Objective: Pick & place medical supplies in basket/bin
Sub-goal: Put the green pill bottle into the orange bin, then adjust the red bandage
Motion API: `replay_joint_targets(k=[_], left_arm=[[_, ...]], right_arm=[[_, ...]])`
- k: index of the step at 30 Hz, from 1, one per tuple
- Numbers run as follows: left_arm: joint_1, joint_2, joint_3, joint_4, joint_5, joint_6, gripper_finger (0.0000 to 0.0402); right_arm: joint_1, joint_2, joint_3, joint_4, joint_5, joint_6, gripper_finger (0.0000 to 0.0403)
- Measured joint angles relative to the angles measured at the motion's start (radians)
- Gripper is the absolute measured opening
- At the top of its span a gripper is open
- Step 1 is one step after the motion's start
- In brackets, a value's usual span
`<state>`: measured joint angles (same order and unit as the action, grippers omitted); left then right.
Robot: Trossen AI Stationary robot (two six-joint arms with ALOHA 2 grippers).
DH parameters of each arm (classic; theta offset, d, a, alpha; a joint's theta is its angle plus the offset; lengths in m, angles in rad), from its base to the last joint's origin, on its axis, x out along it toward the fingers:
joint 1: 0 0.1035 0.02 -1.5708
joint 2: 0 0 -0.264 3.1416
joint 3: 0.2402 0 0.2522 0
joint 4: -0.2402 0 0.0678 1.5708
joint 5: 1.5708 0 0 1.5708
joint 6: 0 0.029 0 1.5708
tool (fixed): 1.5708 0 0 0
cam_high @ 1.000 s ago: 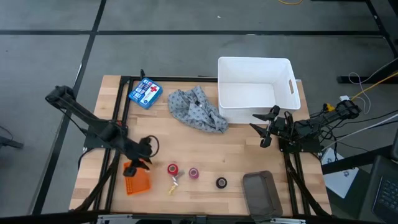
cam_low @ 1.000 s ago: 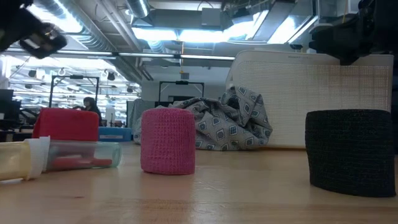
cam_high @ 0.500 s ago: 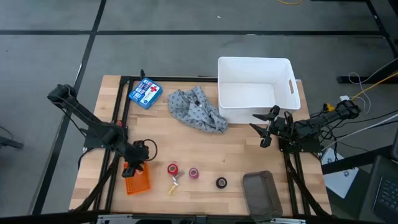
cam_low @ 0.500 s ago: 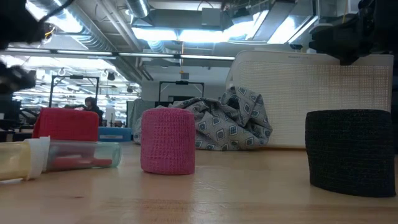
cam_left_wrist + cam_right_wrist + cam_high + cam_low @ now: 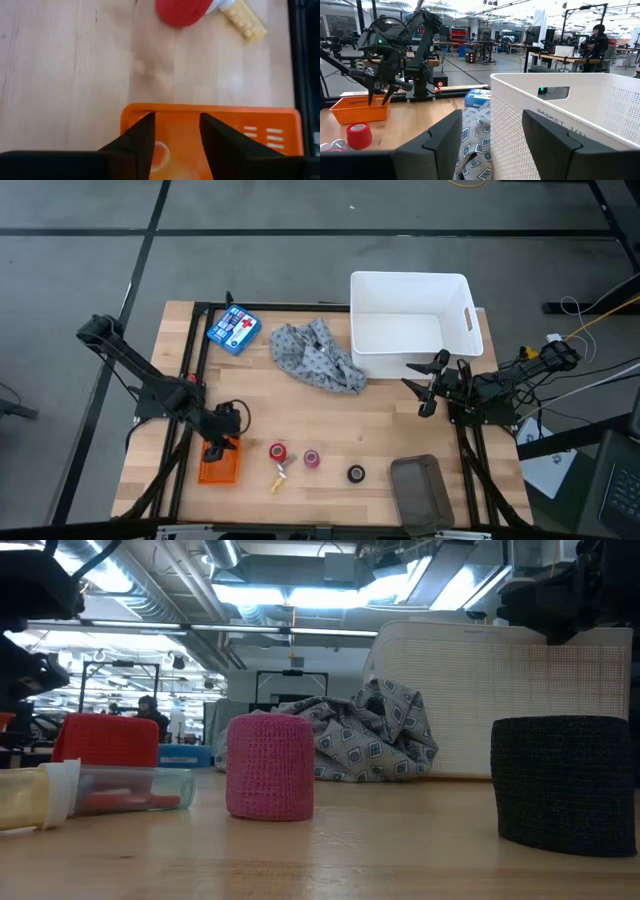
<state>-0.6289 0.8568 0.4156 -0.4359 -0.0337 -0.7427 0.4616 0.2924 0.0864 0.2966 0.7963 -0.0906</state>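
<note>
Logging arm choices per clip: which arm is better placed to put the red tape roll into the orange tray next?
Left, probably. The left gripper hangs over the orange tray, beside the red tape roll. The right gripper waits by the white bin.

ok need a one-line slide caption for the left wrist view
Left gripper open over the orange basket, with the red tape roll and yellowish piece lying on the wooden table beyond.

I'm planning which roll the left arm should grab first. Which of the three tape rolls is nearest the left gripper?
The red roll. It sits just beside the left gripper at the orange basket; the pink roll and black roll lie farther right.
</note>
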Motion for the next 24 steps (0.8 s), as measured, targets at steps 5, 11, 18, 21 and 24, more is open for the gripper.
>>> replay_joint_targets(k=[5,11,18,21,24], left_arm=[[0.0,-0.033,0.029,-0.009,-0.005,0.001,0.0168],[0.0,-0.048,0.094,0.025,-0.077,0.081,0.0171],[0.048,0.0,0.105,0.312,-0.104,0.187,0.0171],[0.089,0.064,0.105,0.391,-0.098,0.285,0.0171],[0.164,0.139,0.117,0.394,-0.101,0.283,0.0171]], right_arm=[[0.0,0.0,0.0,0.0,0.0,0.0,0.0209],[0.0,0.0,0.0,0.001,0.0,0.001,0.0209],[0.0,0.0,0.0,0.002,0.0,0.001,0.0209],[0.0,0.0,0.0,0.002,0.0,0.001,0.0209],[0.0,0.0,0.0,0.002,0.0,0.002,0.0209]])
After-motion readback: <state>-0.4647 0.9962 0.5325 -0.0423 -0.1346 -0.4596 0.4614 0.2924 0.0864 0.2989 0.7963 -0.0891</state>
